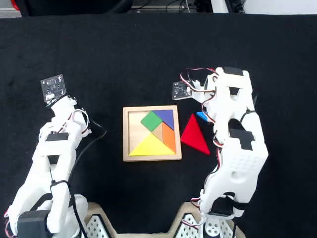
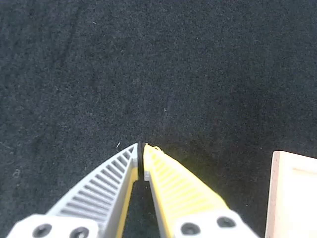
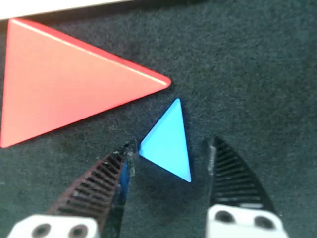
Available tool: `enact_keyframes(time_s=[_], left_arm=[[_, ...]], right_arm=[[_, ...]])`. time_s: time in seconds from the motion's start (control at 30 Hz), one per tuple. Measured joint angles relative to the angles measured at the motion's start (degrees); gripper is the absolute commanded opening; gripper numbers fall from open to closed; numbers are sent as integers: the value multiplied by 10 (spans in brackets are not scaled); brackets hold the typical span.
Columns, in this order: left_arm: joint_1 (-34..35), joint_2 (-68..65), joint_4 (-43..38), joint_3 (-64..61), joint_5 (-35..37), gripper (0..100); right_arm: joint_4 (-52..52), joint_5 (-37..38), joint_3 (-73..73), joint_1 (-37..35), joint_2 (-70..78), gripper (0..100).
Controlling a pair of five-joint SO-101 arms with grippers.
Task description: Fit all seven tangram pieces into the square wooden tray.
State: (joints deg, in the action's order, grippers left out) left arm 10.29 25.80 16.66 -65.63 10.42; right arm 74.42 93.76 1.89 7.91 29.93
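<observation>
The square wooden tray (image 1: 127,134) lies mid-table and holds green, dark blue, orange, tan and yellow pieces. A large red triangle (image 1: 194,134) lies on the cloth just right of the tray and appears in the right wrist view as well (image 3: 64,82). A small light-blue triangle (image 3: 168,144) lies flat beside it, between the open fingers of my right gripper (image 3: 171,151); one tip is at or near its corner, the other stands apart. From above, that blue piece (image 1: 201,115) peeks out under the right arm. My left gripper (image 2: 140,148) is shut and empty over bare cloth, left of the tray's edge (image 2: 292,193).
Black cloth covers the table. The arm bases (image 1: 198,225) stand at the near edge. A small circuit board (image 1: 53,87) rides on each arm's wrist. Open cloth lies beyond the tray and to its left.
</observation>
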Motion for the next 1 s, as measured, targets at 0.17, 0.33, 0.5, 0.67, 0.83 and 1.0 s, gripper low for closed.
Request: enact_keyframes(time_s=[0.17,0.33,0.5,0.67,0.83,1.0], left_arm=[[0,0,0,0,0,33],[0,0,0,0,0,33],[0,0,0,0,0,33],[0,0,0,0,0,33],[0,0,0,0,0,33],[0,0,0,0,0,33]], right_arm=[[0,0,0,0,-1,156],[0,0,6,-1,3,95],[0,0,15,-3,4,77],[28,0,13,-4,-7,77],[93,-38,12,-47,-94,77],[89,-106,-1,-127,-174,80]])
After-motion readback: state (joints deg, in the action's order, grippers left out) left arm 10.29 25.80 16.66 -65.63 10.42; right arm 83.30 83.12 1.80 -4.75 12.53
